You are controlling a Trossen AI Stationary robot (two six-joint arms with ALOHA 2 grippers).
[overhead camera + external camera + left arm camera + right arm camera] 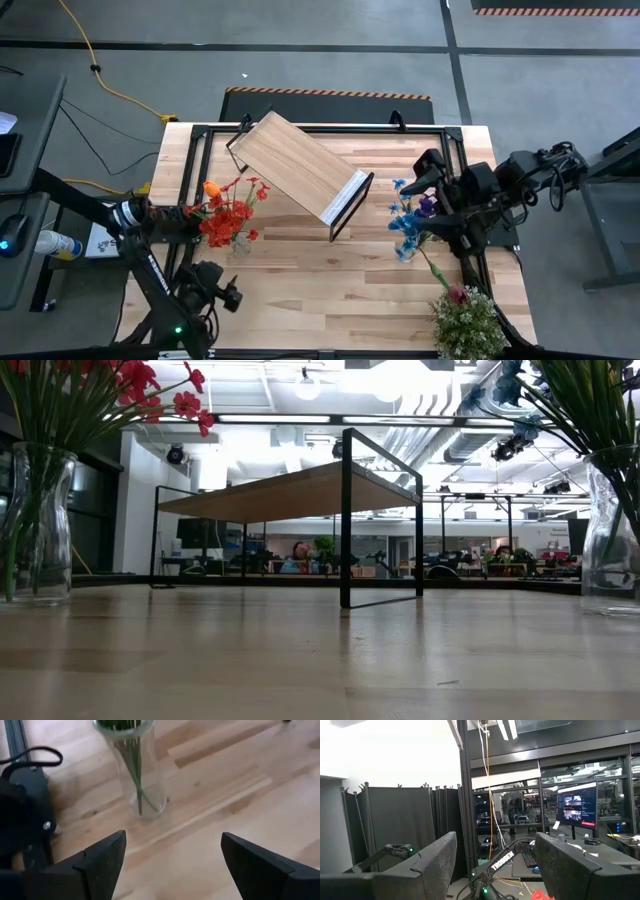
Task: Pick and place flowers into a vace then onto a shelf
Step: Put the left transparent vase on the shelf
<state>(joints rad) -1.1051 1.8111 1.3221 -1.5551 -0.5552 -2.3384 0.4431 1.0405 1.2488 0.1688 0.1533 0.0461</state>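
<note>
A clear glass vase (137, 775) with red sprays and an orange tulip (232, 212) stands on the table at the left. My left gripper (172, 857) is open, tipped down toward the vase from the table's left side and short of it, with nothing between its fingers. A second vase with blue and purple blooms (408, 218) stands at the right. A dark pink rose (457, 294) leans out of the right vase toward the front right. The shelf (300, 165) stands at the far middle on its black legs. My right gripper (495, 860) is open, raised high beside the blue blooms.
A bushy green plant with whitish blossoms (468, 325) sits at the front right corner. A black frame (200, 135) runs round the table's far and side edges. Bare wood lies between the two vases and along the table's near middle (330, 300).
</note>
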